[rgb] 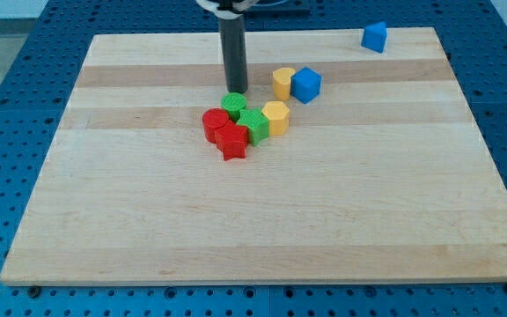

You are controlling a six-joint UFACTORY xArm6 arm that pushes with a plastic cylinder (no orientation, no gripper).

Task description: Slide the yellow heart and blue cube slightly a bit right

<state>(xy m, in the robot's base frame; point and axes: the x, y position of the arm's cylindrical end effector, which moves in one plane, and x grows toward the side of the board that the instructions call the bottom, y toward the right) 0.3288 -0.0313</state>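
Note:
The yellow heart (282,82) sits on the wooden board (262,220) just above the view's centre, touching the blue cube (306,84) on its right. My tip (236,91) is at the end of the dark rod, to the left of the yellow heart with a gap between them, and just above the green cylinder (233,105).
A tight cluster lies below my tip: the green cylinder, a green block (253,126), a yellow hexagon-like block (275,116), a red cylinder (215,124) and a red star (232,142). Another blue block (375,37) sits near the board's top right edge.

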